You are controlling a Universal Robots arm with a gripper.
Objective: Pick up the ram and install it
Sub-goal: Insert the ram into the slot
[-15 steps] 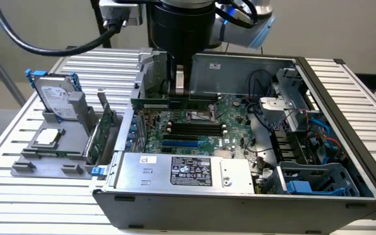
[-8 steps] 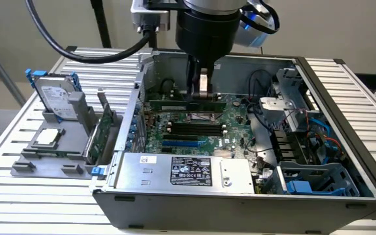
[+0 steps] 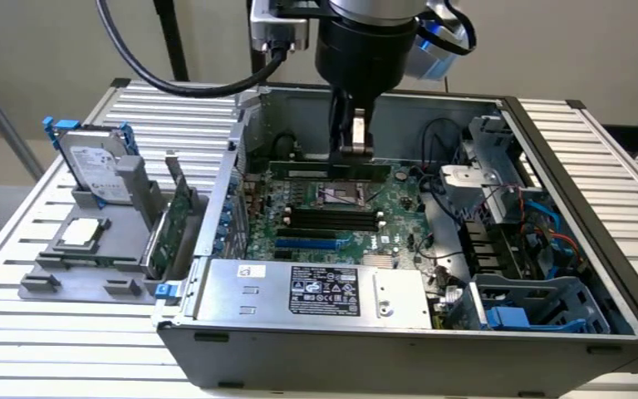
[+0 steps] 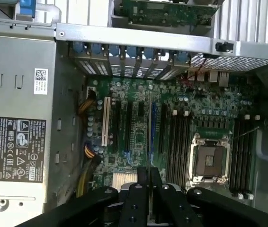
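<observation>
Two fingers (image 3: 345,116) of the gripper (image 3: 352,154) are clamped on the ram (image 3: 308,170), gripping its upper edge. The stick hangs level, inside the open computer case (image 3: 408,357), high above the motherboard (image 3: 397,224) and on the near side of the processor socket (image 3: 341,196). Four black memory slots (image 3: 325,218) lie on the near side of that socket. Outside the case, at the exterior view's left, a grey holder (image 3: 53,278) carries a hard drive (image 3: 95,170), a square chip (image 3: 80,235) and a bigger green card (image 3: 169,229).
</observation>
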